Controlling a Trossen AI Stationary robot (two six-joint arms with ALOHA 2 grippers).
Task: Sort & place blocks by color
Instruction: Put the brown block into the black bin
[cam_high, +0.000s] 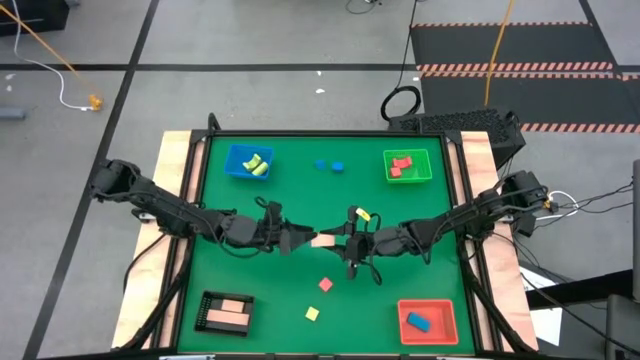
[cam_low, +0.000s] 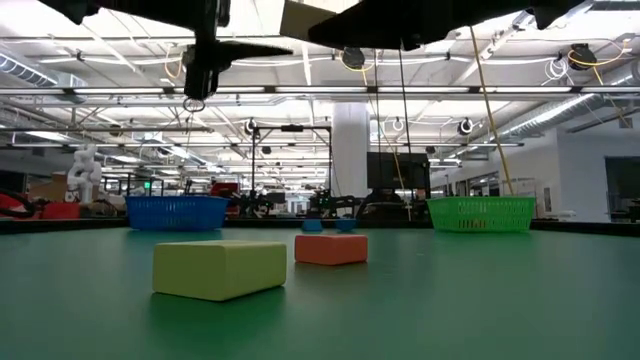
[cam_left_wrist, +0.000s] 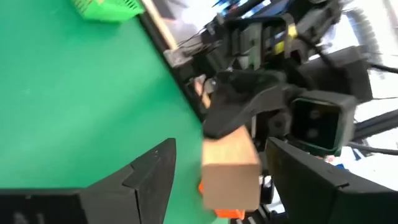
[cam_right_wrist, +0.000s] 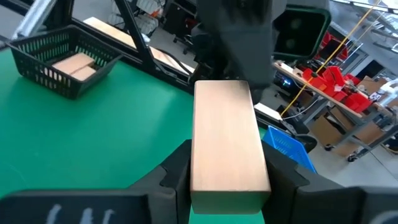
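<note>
A pale cream bar (cam_high: 325, 240) hangs in the air over the middle of the green table, between my two grippers. My right gripper (cam_high: 346, 241) comes from the table's right and is shut on the bar; its wrist view (cam_right_wrist: 230, 171) shows the bar (cam_right_wrist: 227, 137) running forward from it. My left gripper (cam_high: 302, 240) comes from the table's left and is open. In its wrist view (cam_left_wrist: 221, 158) its fingers stand on either side of the bar's free end (cam_left_wrist: 230, 171), apart from it. My right gripper pinches the bar's two long sides (cam_right_wrist: 205, 177) between its two fingers, at the end nearer to it. The fingers lie level, coming from the table's right, along the bar. The bar sticks out level toward my left gripper, clear of the table.
A blue tray (cam_high: 248, 161) holds yellow-green blocks, a green tray (cam_high: 407, 166) red ones, a red tray (cam_high: 427, 321) a blue one, a black tray (cam_high: 225, 312) cream bars. Loose on the table: two blue blocks (cam_high: 329, 166), a yellow (cam_high: 363, 215), a red (cam_high: 325, 285).
</note>
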